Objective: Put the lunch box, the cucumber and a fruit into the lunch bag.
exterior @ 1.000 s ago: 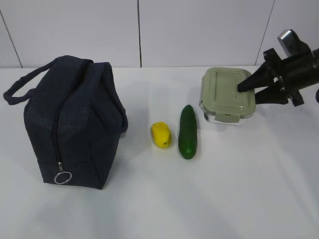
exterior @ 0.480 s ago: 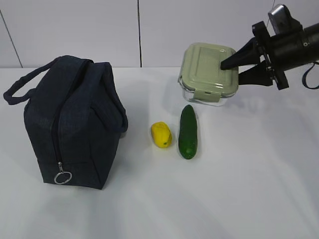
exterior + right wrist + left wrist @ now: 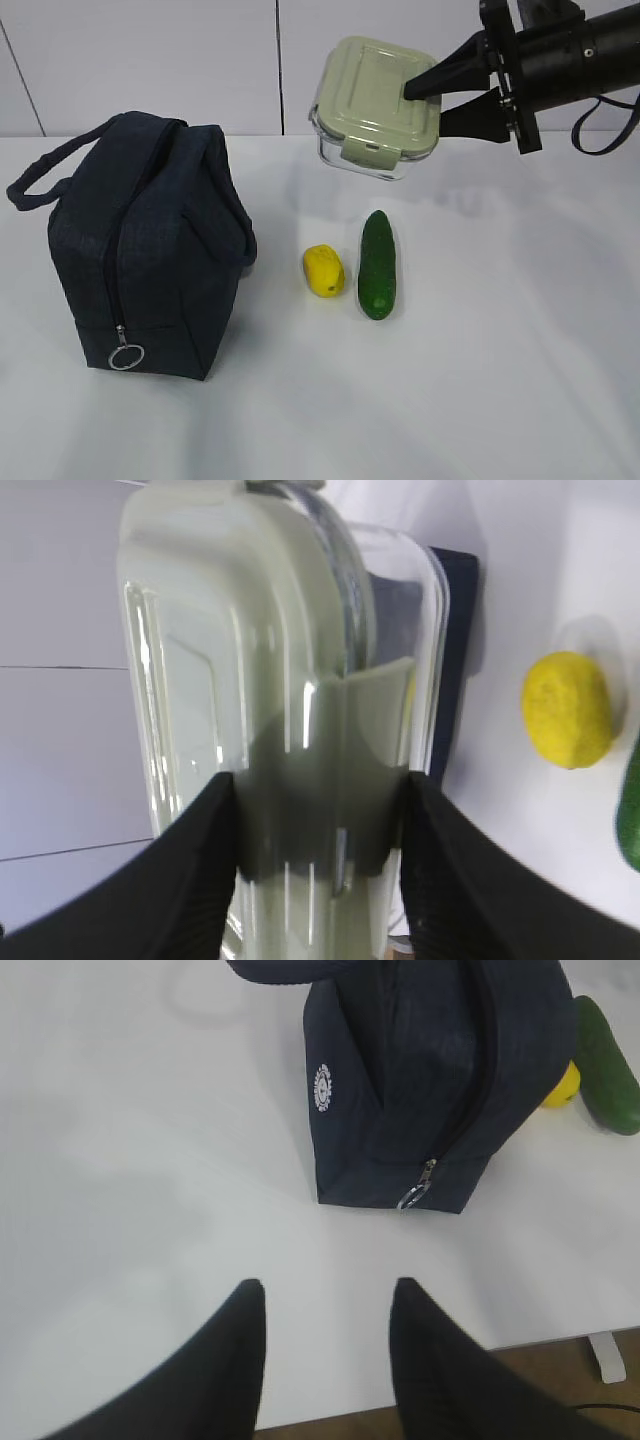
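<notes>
Right gripper (image 3: 318,855) jaws are clamped on the lunch box (image 3: 378,105), one finger pressed flat against the pale green lid and the other against the clear base, as the right wrist view shows with the container filling the gap between the two dark fingers (image 3: 190,875). Exterior view confirms the grip at the box's right edge, with the box clear of the table (image 3: 500,400), tilted so the lid faces up and toward the camera, and suspended above and behind the cucumber (image 3: 377,265). Left gripper (image 3: 325,1345) jaws stand apart with nothing between them, hovering over bare tabletop near its front edge; the fingers (image 3: 230,1360) touch no object. Lunch bag (image 3: 145,245) stands upright on the left part of the table, well apart from the held box, its two loop handles raised and the zipper's metal ring pull (image 3: 126,357) hanging low at the near end; from the left wrist view the bag lies just beyond the parted jaws, ring pull toward them. Whether the zipper is open cannot be told. Fruit (image 3: 324,270), bright yellow, rests on the table between the bag and the cucumber, just beside the cucumber but not touching it. Cucumber lies lengthwise, pointing away from the camera, directly below the raised box
</notes>
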You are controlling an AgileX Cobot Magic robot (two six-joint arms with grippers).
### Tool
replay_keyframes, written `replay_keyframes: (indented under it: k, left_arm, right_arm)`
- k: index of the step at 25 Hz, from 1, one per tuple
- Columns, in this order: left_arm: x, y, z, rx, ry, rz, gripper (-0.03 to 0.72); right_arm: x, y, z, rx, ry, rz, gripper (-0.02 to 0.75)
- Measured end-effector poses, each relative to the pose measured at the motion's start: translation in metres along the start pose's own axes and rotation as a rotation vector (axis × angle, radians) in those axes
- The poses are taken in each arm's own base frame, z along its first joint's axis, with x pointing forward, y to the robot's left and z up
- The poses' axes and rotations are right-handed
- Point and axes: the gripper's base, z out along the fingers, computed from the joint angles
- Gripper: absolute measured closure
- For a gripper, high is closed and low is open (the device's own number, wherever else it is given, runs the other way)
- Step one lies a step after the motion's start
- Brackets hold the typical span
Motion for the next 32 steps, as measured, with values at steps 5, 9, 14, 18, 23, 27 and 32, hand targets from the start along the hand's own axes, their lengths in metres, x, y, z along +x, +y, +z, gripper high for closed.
replay_keyframes:
  k: [5, 9, 14, 18, 23, 27, 32]
  left_arm:
    - [-0.017, 0.003, 0.026, -0.011, 0.042, -0.035, 0.326]
    - [-0.038, 0.006, 0.050, -0.025, 0.093, -0.045, 0.290]
    - [-0.077, 0.003, 0.082, 0.013, 0.137, -0.014, 0.283]
    - [-0.109, 0.003, 0.114, 0.041, 0.184, 0.013, 0.283]
    - [-0.135, 0.002, 0.154, 0.093, 0.276, 0.007, 0.283]
    - [-0.152, 0.000, 0.178, 0.141, 0.315, 0.014, 0.283]
    - [-0.158, 0.002, 0.208, 0.175, 0.370, 0.023, 0.283]
  right_arm:
    - [0.004, 0.009, 0.012, -0.034, 0.020, -0.003, 0.385]
    - [0.007, 0.017, 0.020, -0.073, 0.027, 0.003, 0.385]
    - [0.011, 0.026, 0.029, -0.109, 0.039, 0.001, 0.385]
    - [0.012, 0.027, 0.031, -0.115, 0.042, -0.001, 0.385]
    - [0.015, 0.035, 0.039, -0.147, 0.047, -0.014, 0.385]
    - [0.020, 0.040, 0.046, -0.159, 0.068, -0.027, 0.385]
    - [0.020, 0.041, 0.046, -0.167, 0.066, -0.023, 0.385]
